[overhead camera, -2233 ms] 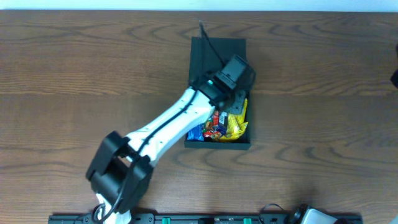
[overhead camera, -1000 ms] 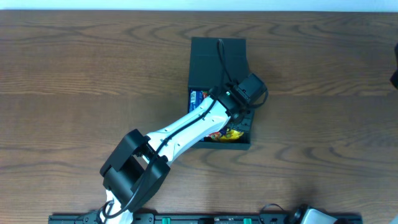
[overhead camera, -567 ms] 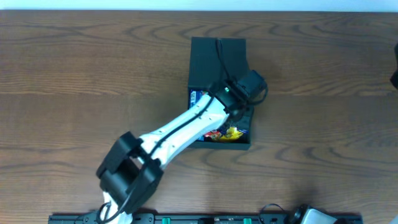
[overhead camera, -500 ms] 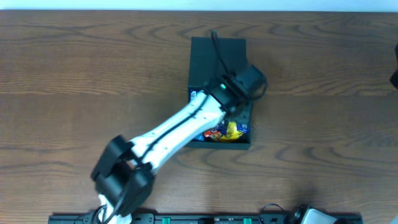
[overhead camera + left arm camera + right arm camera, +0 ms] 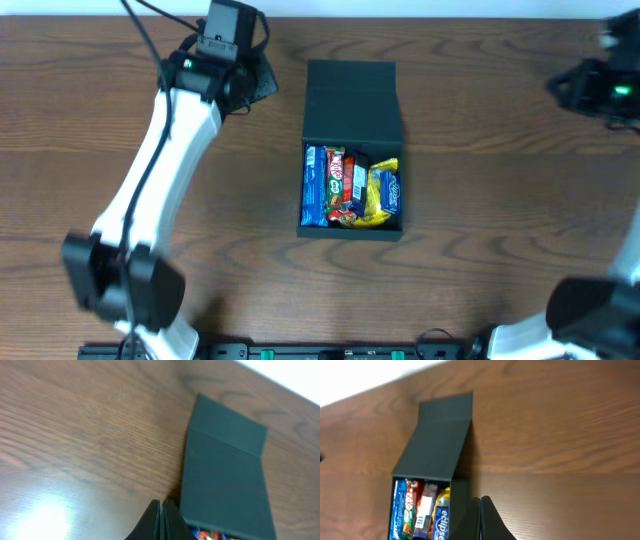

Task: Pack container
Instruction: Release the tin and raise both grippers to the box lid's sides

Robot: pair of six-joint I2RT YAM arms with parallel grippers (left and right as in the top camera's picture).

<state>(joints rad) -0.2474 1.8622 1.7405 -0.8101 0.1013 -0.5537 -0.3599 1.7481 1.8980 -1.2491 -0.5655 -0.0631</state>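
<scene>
The container (image 5: 350, 232) sits mid-bench (image 5: 500, 200), flap lid (image 5: 352, 105) open at the far end and snack packets (image 5: 335, 188) crammed inside. Left pincer (image 5: 160, 508) and right pincer (image 5: 481, 510) are both pinched together, empty, off to either side. My guess is a one-armed shove on that flap just skids the box, or the puffy yellow packet (image 5: 385, 192) props it open.

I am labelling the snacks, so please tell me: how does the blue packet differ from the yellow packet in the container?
The blue packet is long and lies straight along the container's left wall in the overhead view; the yellow packet looks wider and crumpled, and lies at the right wall. Red packets separate them. Both lie inside the open container.
</scene>
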